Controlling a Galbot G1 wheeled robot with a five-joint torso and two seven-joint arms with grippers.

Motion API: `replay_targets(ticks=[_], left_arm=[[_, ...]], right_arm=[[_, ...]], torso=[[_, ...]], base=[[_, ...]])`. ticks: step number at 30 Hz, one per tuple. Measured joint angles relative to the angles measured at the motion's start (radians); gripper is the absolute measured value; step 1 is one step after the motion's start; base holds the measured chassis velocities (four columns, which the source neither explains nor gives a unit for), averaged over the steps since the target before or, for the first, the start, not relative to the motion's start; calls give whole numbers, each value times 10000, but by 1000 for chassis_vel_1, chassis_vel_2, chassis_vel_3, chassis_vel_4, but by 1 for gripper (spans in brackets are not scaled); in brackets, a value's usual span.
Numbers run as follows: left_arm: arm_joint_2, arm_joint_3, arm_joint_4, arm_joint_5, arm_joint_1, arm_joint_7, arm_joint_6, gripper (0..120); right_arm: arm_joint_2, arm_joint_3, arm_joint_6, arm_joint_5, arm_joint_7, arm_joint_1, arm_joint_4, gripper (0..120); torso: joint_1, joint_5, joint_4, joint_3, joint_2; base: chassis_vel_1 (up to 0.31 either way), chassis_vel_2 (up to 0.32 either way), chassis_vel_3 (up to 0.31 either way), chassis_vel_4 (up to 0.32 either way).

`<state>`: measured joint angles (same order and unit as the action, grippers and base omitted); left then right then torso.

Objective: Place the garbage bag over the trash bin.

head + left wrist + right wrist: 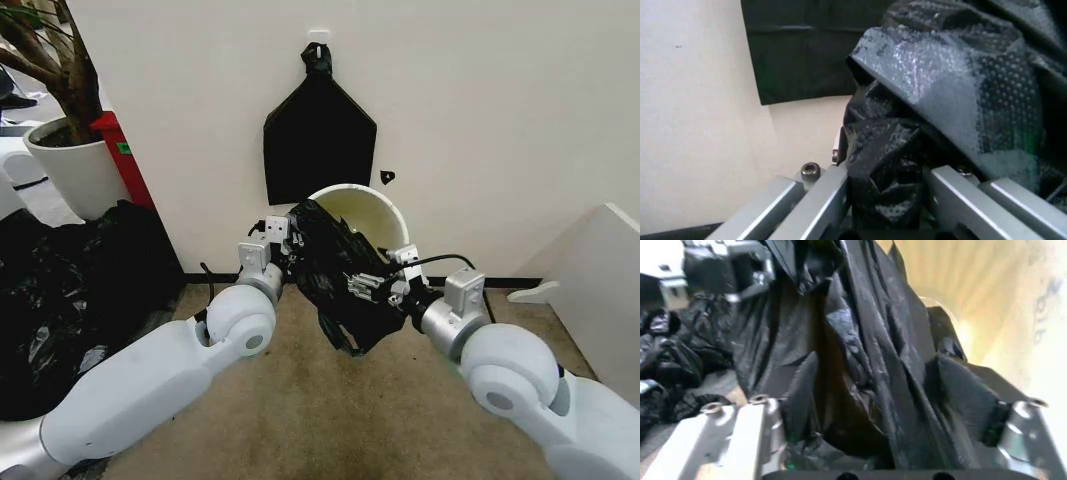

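Draping step: left gripper (pixel 292 236), clenched on the garbage bag (pixel 337 280), holds it across the tilted trash bin (pixel 362 215) mouth as the right gripper closes on it, next needing its opening spread over the rim

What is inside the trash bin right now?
The trash bin tilts toward the camera; its visible upper interior is bare cream wall. The garbage bag, held by the left gripper, covers the lower mouth, hiding anything there.
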<state>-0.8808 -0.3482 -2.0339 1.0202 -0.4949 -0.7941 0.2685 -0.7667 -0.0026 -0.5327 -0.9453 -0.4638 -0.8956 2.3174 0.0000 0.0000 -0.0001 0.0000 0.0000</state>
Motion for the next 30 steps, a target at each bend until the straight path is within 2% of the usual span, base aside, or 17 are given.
replay_targets(ticks=[4, 6, 10, 13, 17, 25, 30], left_arm=[[-33, -6, 0, 14, 5, -1, 1, 0], [-39, -5, 0, 17, 6, -1, 1, 0], [-22, 14, -29, 13, -51, 22, 1, 0], [9, 52, -39, 1, -91, 38, 1, 0], [35, 124, -52, -98, -172, 119, -1, 0], [98, 205, -66, -535, -486, 481, 0, 0], [247, 255, -198, -819, -663, 897, 7, 0]], right_arm=[[52, 104, -51, 114, -40, -17, -84, 43], [78, 146, -64, 118, -31, -32, -89, 41], [180, 347, -68, 136, -11, -61, -124, 22], [214, 400, -66, 135, -3, -56, -147, 15], [256, 444, -17, 175, -10, -31, -183, 0], [439, 878, 203, 150, -81, -34, -33, 0], [628, 1094, 298, 155, -66, 429, -291, 0]], torso=[[0, -1, 1, 0, 0], [0, -1, 0, 0, 0], [0, 0, 0, 0, 0], [0, 0, 1, 0, 0], [0, 0, 1, 0, 0], [0, 0, -1, 0, 0], [0, 0, 1, 0, 0]], base=[[0, 0, 0, 0], [0, 0, 0, 0], [0, 0, 0, 0], [0, 0, 0, 0], [0, 0, 0, 0], [0, 0, 0, 0], [0, 0, 0, 0]])
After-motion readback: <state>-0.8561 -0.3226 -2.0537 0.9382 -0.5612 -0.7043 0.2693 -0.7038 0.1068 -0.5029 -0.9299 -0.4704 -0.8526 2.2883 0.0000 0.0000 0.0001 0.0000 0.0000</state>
